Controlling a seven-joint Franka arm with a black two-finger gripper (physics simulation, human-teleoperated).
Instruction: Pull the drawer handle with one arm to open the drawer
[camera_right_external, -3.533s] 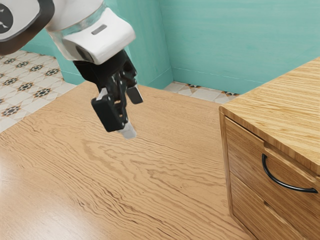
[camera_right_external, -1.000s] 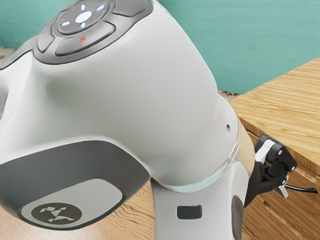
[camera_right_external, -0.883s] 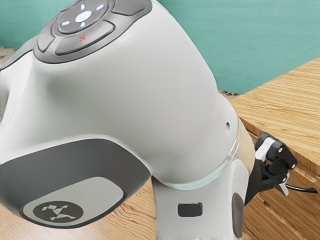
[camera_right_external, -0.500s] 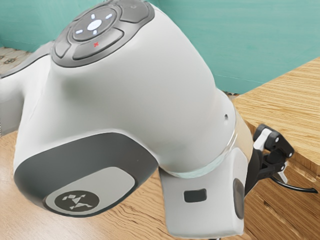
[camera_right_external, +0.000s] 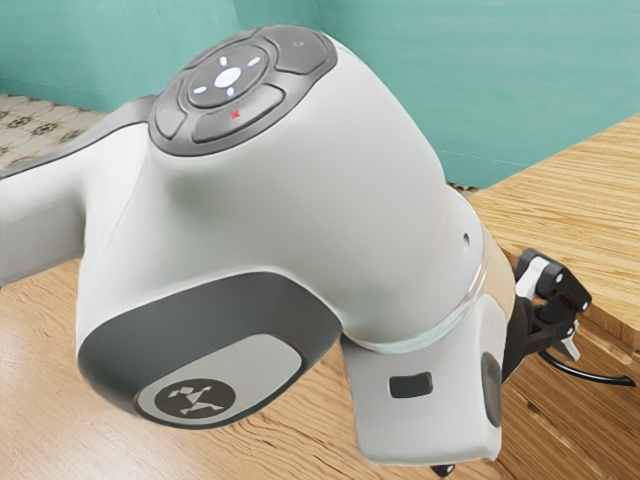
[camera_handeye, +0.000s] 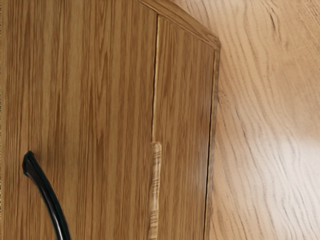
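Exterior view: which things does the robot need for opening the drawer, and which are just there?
Needed: gripper, drawer handle, drawer front, cabinet.
Just there: wooden tabletop, teal wall, tiled floor.

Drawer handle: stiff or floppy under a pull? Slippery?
The drawer handle looks like a thin black arched bar fixed into the drawer front: likely rigid, no flop. Its smooth rounded surface could let a grip slide along the curve. The wooden front looks solid, so probably some weight to drag.
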